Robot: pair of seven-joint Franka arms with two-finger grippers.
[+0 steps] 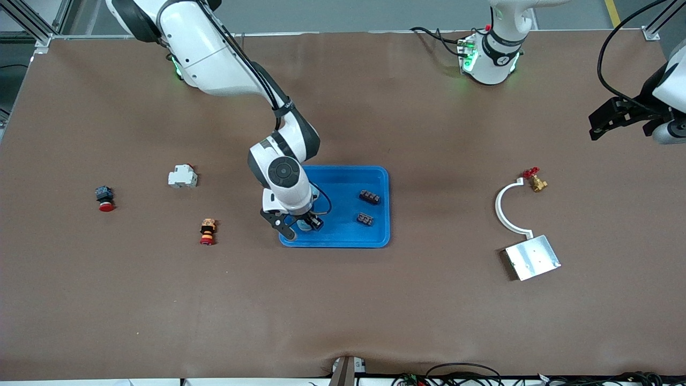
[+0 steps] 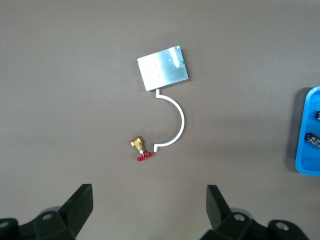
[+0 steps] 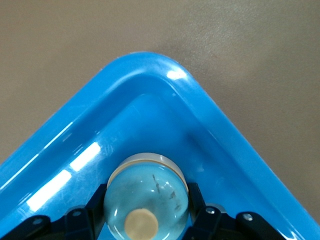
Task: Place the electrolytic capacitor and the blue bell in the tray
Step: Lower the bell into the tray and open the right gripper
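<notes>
A: Where is the blue bell (image 3: 147,197)?

B: The right gripper (image 1: 301,224) pinches it tight, low over the tray (image 1: 343,238), in the tray's seven o'clock corner.

A: What could go wrong?

B: The bell is round. I think it may roll or bump the rim when let go. It could tip out.

A: And the other arm?

B: The left gripper (image 2: 150,207) waits up high with its fingers spread wide, over the red-handled brass valve (image 2: 139,150), holding nothing.

The light is bright and even, coming from above. Soft shadows sit under the arms on the table (image 1: 343,300). White shiny spots glare on the tray (image 3: 165,80). The close-up looks a little blurry.
</notes>
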